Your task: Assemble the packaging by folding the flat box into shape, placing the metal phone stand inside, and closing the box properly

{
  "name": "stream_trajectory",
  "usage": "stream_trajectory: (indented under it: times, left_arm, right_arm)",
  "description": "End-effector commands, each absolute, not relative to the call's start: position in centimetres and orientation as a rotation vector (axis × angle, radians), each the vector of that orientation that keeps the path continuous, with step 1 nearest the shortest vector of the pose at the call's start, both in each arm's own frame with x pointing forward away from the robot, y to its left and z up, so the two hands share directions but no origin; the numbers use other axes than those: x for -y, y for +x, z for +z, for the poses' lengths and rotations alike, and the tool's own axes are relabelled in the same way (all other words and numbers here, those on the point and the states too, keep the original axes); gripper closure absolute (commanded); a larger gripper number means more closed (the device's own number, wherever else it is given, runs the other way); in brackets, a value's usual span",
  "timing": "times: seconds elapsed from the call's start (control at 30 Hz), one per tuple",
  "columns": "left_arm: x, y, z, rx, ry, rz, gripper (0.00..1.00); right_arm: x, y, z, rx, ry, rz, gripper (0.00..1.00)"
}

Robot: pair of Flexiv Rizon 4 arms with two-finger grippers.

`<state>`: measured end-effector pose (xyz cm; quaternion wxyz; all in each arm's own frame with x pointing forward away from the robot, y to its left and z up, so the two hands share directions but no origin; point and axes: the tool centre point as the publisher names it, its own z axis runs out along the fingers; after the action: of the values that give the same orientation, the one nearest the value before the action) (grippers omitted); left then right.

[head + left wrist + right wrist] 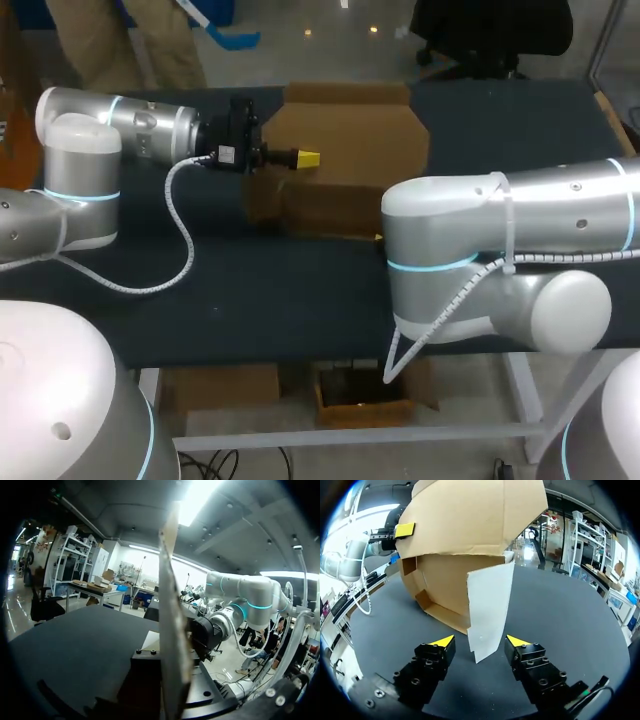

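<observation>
A brown cardboard box (345,150) stands partly folded at the back middle of the table, its open side facing my right arm. My left gripper (305,158) is shut on the edge of the box's raised top panel (470,515); its yellow tip (405,530) shows on that panel. In the left wrist view the held panel (170,625) is seen edge-on. My right gripper (480,641) is open just in front of the box. A white inner flap (490,610) hangs between its fingertips (442,641) without touching them. No phone stand is in view.
The dark table top (250,290) stretches in front of the box. My right arm's elbow (450,250) hides its own gripper and the box's front corner in the head view. The left arm's white cable (182,240) droops over the table.
</observation>
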<state>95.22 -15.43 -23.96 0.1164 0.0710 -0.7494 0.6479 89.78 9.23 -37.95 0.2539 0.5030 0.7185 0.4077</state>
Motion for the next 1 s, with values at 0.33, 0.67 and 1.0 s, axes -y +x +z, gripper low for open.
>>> stream_trajectory:
  times: [0.33, 0.67, 1.0]
  left_arm:
    - [15.5, 95.3, -24.4, 2.192, 0.205, 1.897, 1.0]
    - [15.5, 95.3, -24.4, 2.192, 0.205, 1.897, 1.0]
    - [15.5, 95.3, -24.4, 2.192, 0.205, 1.897, 1.0]
  right_arm:
    - [-6.3, 87.7, -37.1, -1.938, 1.305, 1.244, 0.41]
    - [-4.1, 87.0, -36.4, -2.021, 1.224, 1.352, 0.44]
    - [-2.9, 88.6, -36.6, -2.168, 1.064, 1.418, 0.47]
